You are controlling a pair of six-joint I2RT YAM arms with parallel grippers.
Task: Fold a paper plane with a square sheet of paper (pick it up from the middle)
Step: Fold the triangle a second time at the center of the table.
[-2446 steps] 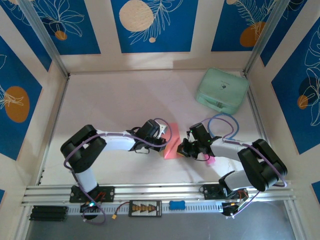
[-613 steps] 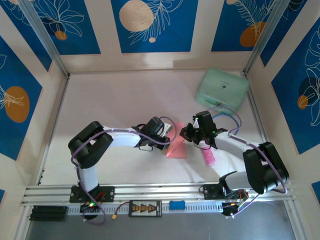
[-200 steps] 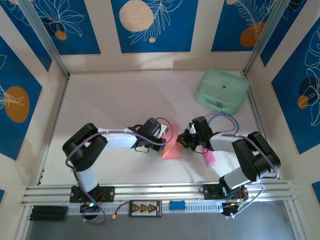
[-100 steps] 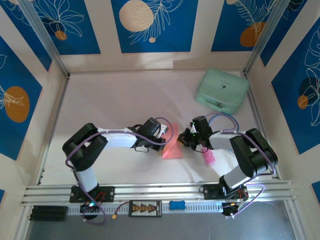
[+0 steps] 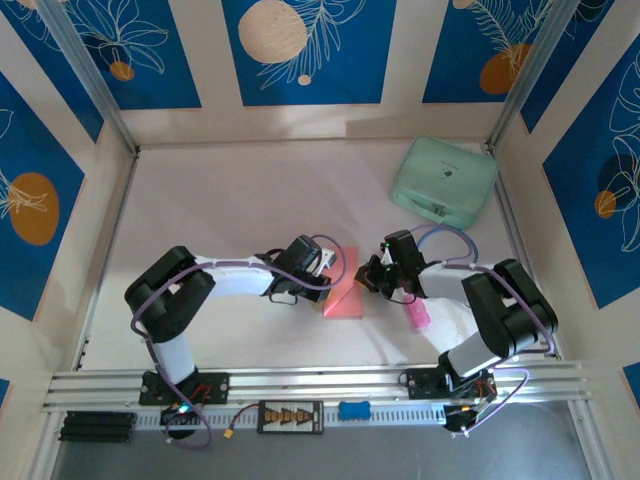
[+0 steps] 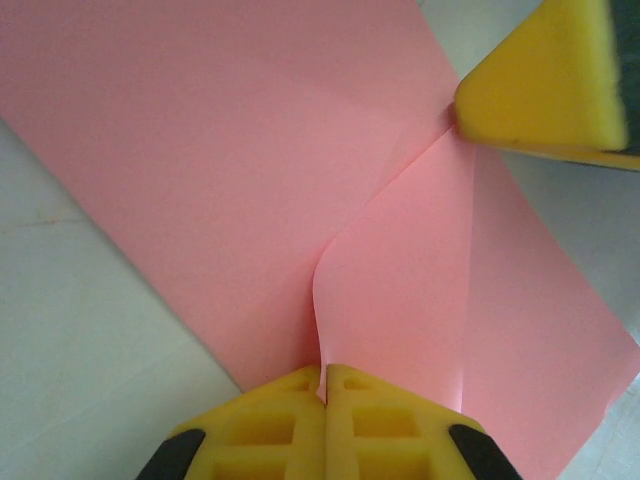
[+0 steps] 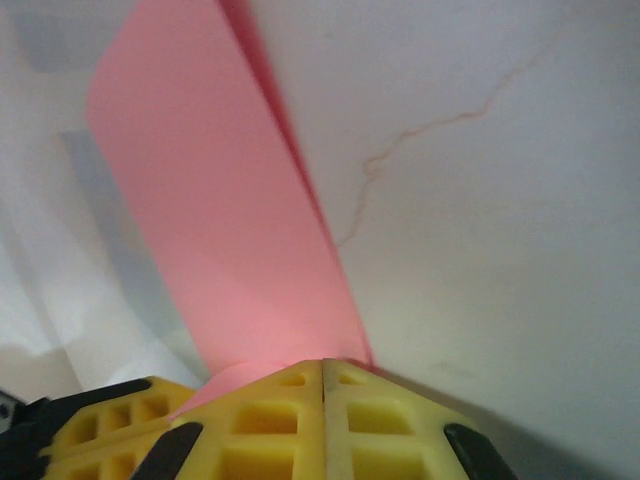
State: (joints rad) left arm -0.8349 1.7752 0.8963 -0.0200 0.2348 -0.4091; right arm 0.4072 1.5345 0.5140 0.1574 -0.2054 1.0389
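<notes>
top external | square sheet of paper (image 5: 345,298) | left end effector (image 5: 329,275) at its left, closed on a flap | right end effector (image 5: 372,283) at its right, closed, touching | fold runs between them

Matte white tabletop (image 5: 250,200) was evenly lit, w/ soft shadows only. A thin brownish hairline crack (image 7: 440,125) ran across it in the rt wrist view. Cream walls (image 5: 210,60) on the far, left & rt sides carried deep-blue panels (image 5: 300,50) w/ white leaf line-art, plus orange & cream discs. Silver aluminium posts (image 5: 85,75) rose at the far-left & far-rt corners. Silver slotted aluminium rails (image 5: 320,385) crossed the near edge. A flat grey strip (image 5: 330,455) lay nearer still.
</notes>
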